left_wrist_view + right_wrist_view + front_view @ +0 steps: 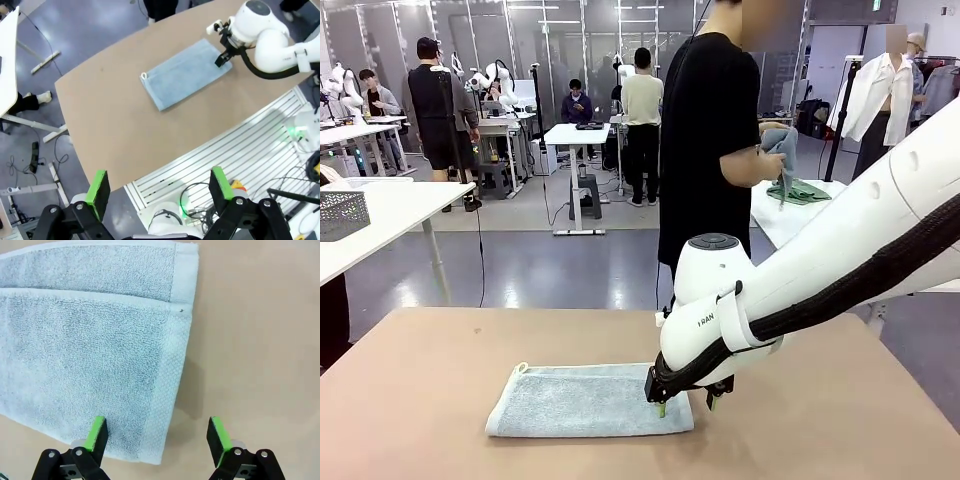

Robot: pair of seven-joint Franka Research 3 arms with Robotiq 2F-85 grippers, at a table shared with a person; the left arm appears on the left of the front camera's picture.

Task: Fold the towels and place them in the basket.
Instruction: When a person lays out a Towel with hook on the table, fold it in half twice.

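Right jaws spread over one end of a folded pale blue-grey terry towel (pixel 590 400) on the tan wooden desk (pixel 420 400).

The towel lies flat on the desk, one layer doubled over another, with a small hanging loop at the end away from the right gripper (pixel 686 406). That gripper points down at the towel's other end, jaws wide apart and holding nothing. One green-padded finger (pixel 97 432) is over the towel's woven hem and the other is over bare desk just beside the towel. The left gripper (pixel 160 185) hangs high, well apart from the towel, jaws spread and empty. Beyond the towel stands a person in black, whose hand (pixel 760 165) grips a grey cloth (pixel 782 145) above a bunched green cloth (pixel 800 192).
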